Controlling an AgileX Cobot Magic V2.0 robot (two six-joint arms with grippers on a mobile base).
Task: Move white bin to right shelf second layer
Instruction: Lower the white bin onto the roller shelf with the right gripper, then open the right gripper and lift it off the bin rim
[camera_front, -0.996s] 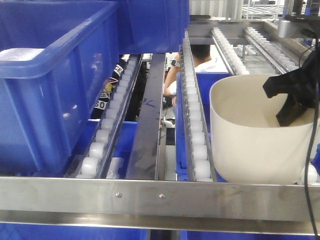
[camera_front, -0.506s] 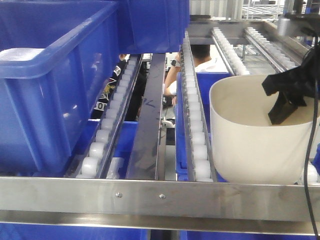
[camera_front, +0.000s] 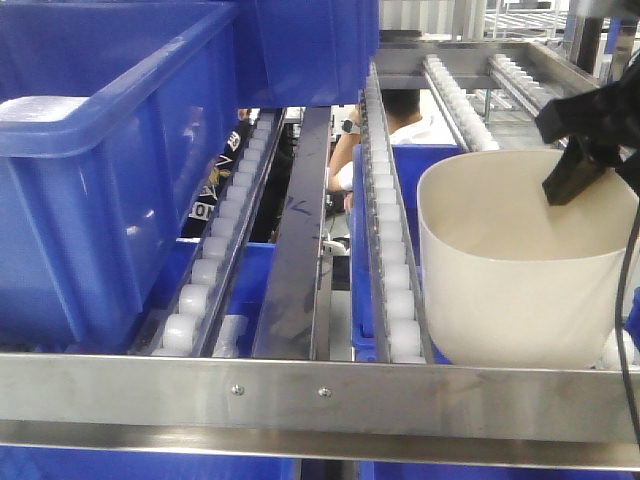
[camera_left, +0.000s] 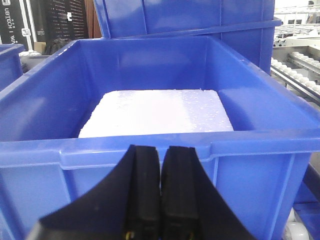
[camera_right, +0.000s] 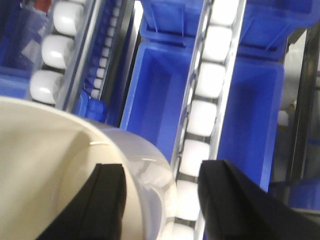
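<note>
**Cream bin seated on roller level; right end effector spread at its rim**

Cream-white plastic, glossy and smooth, the white bin (camera_front: 520, 270) stands upright on the right shelf second layer (camera_front: 400, 300), at the front right of the rack, directly behind the flat riveted steel front rail (camera_front: 300, 395). Its left wall sits just beside a lane of small white rollers (camera_front: 385, 215). The mouth faces up and the interior appears bare.

Right end effector (camera_right: 160, 200): jaws apart. In the right wrist view one black finger lies over the inside of the bin and the other over the rollers outside, with the bin's rim between them; neither finger (camera_right: 107, 200) is seen pressing the wall. In the front view the same end effector (camera_front: 580, 140) hangs above the bin's far right rim, tilted.

Left end effector (camera_left: 160, 200): fingers together, nothing between them. It hovers in front of a blue crate (camera_left: 150, 145), near the crate's front lip. A white foam slab (camera_left: 157, 112) lies flat in the bottom of that crate.

In the front view, large blue crates (camera_front: 110, 180) occupy the left of the rack. A person in a white shirt (camera_front: 410, 125) is partly visible behind the roller lanes.
</note>
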